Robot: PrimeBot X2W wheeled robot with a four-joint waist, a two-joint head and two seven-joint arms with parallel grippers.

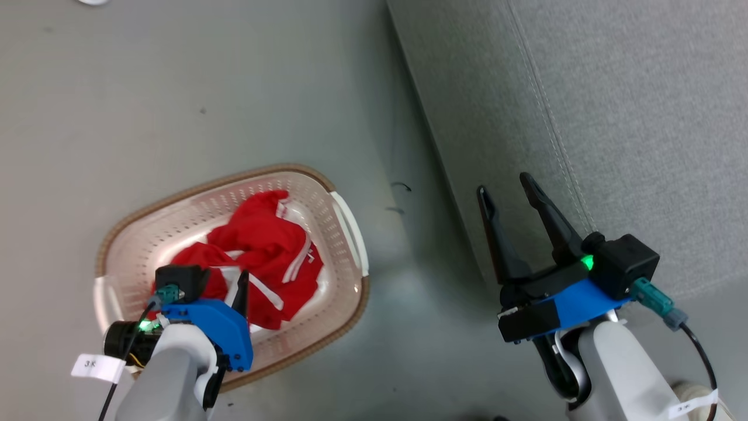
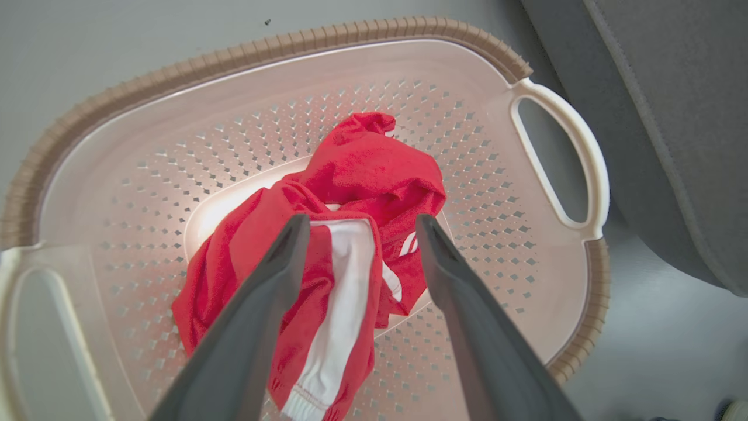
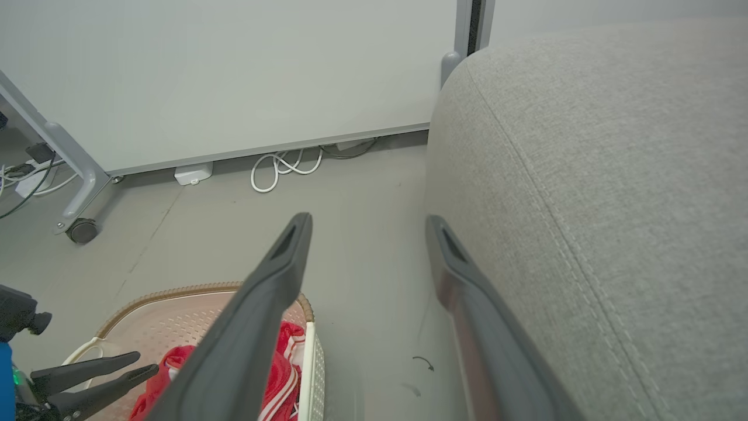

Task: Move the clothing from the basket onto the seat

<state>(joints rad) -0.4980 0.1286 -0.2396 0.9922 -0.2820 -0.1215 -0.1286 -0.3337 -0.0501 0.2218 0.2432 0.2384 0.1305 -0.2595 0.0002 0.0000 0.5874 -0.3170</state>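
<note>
The cream perforated basket with a brown rim stands on the floor at lower left. The red clothing with white stripes lies crumpled in its bottom. My left gripper hangs open over the pile, pointing down into the basket. In the left wrist view its fingers straddle a white band of the clothing; contact cannot be made out. My right gripper is open and empty, by the front edge of the grey seat. In the right wrist view the right gripper points along the floor beside the seat.
Bare grey floor separates basket and seat, with small dark marks. Past them stands a pale wall panel, with looped white cables, a white box and a frame leg on a caster.
</note>
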